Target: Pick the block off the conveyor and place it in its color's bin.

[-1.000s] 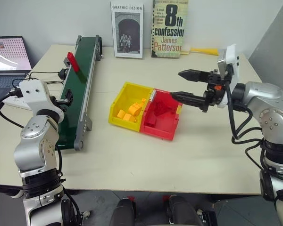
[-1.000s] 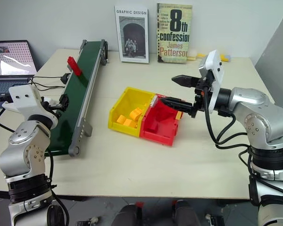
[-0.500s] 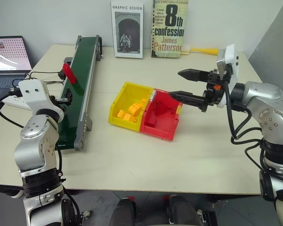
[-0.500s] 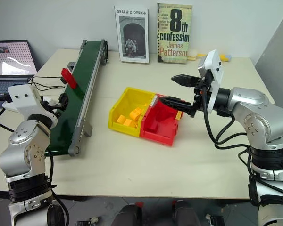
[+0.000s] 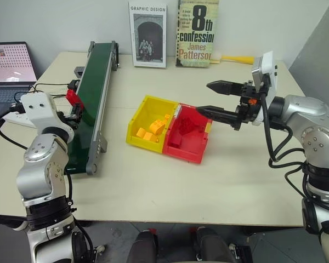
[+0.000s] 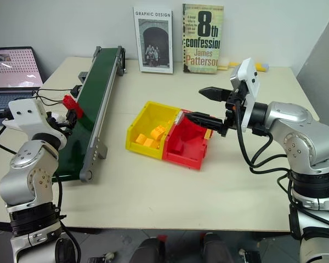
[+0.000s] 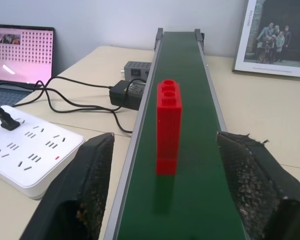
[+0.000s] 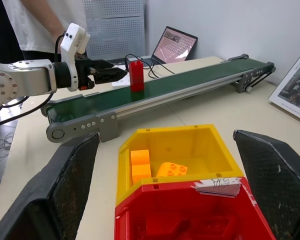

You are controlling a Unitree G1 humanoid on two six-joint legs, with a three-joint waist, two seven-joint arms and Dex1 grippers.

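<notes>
The red block (image 7: 168,127) stands upright on the green conveyor (image 7: 182,165), just ahead of the 2 spread fingers of the left gripper (image 7: 170,185), neither finger touching it. Over on the counter (image 5: 170,181), the right gripper (image 5: 208,98) hangs above the red bin (image 5: 193,143), its fingers wide apart and empty. The yellow bin (image 5: 148,118) beside it holds orange blocks (image 5: 148,131).

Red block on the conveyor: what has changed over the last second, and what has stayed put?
The block, standing upright, has ridden down the conveyor toward the left gripper and now stands just ahead of its jaws, not yet gripped. Both arms kept their places; the right gripper still hangs open over the red bin.
</notes>
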